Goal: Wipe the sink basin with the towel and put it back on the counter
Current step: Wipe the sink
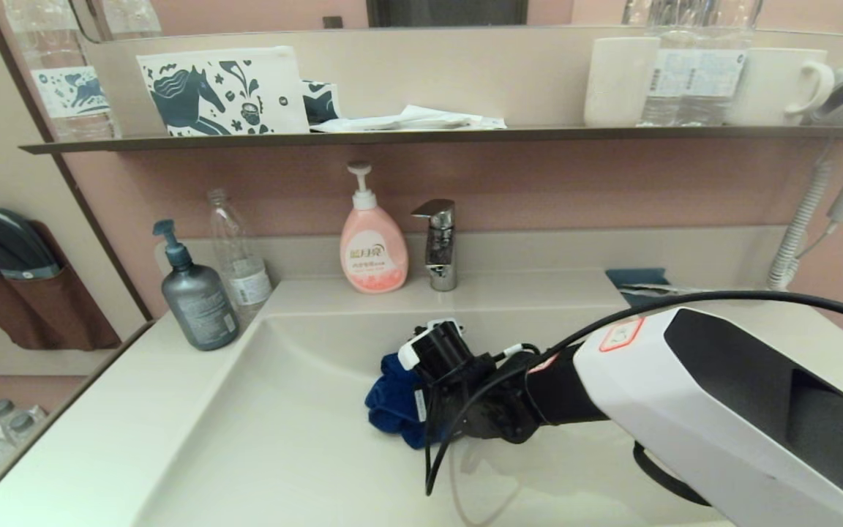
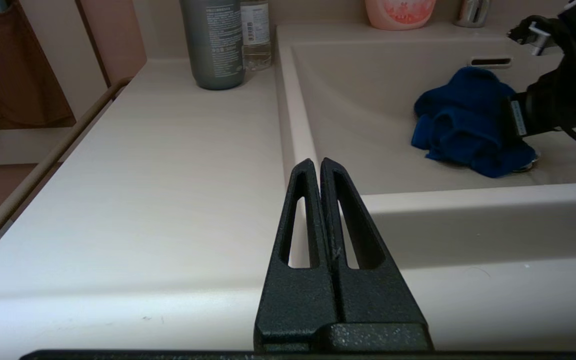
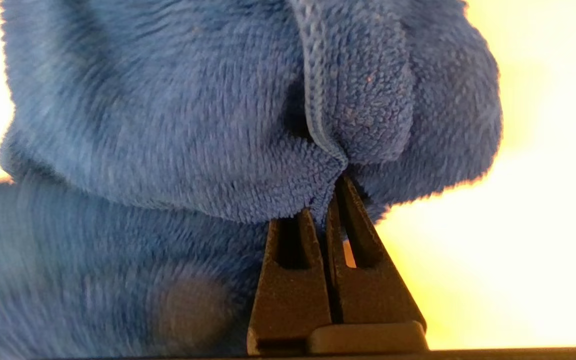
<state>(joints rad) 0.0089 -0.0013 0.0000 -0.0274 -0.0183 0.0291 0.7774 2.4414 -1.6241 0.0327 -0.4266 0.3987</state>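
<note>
The royal-blue towel (image 1: 392, 401) (image 2: 468, 122) (image 3: 208, 115) lies bunched on the floor of the cream-white sink basin (image 1: 282, 439) (image 2: 368, 125), near its middle and over the drain. My right gripper (image 1: 421, 410) (image 3: 329, 200) is low in the basin and shut on a fold of the towel; its tips are buried in the cloth. My left gripper (image 2: 316, 162) is shut and empty, hovering over the counter (image 1: 85, 439) (image 2: 143, 175) at the basin's front left edge. It is out of the head view.
A grey pump bottle (image 1: 197, 296), a clear bottle (image 1: 240, 256), a pink soap bottle (image 1: 372, 241) and the chrome tap (image 1: 437, 245) stand along the basin's back and left. A teal tray (image 1: 637, 284) lies on the right counter. A dark shelf (image 1: 421, 135) hangs above.
</note>
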